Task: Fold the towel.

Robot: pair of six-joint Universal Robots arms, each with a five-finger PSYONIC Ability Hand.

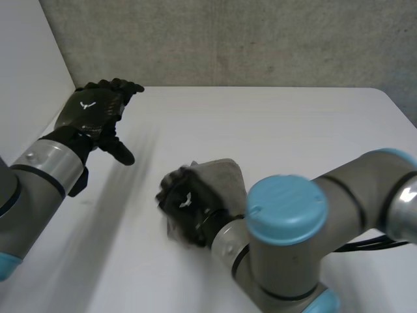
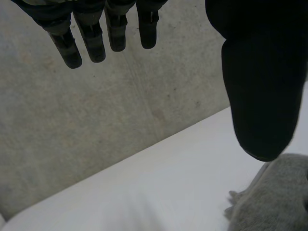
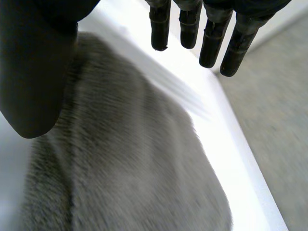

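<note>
Head view, then wrists: towel (image 1: 221,173) folded mid-table, no grip on it.
Head view: the towel is found on the table (image 1: 293,130) under the right hand (image 1: 186,202); the left hand (image 1: 91,111) is held well apart, probably to keep clear. Left wrist view: fingers (image 2: 94,43) straight, spread, empty. Right wrist view: fingers (image 3: 209,43) straight over the towel (image 3: 125,168), nothing gripped, judged placed for pressing it flat.

No words, numbers or brand names can be read anywhere in the views. The one sign is a small white mark (image 1: 86,104) on the back of the left hand (image 1: 101,119), with its twin on the back of the right hand (image 1: 195,212) (a pointed, wing-like shape, with no letters to make out).
</note>
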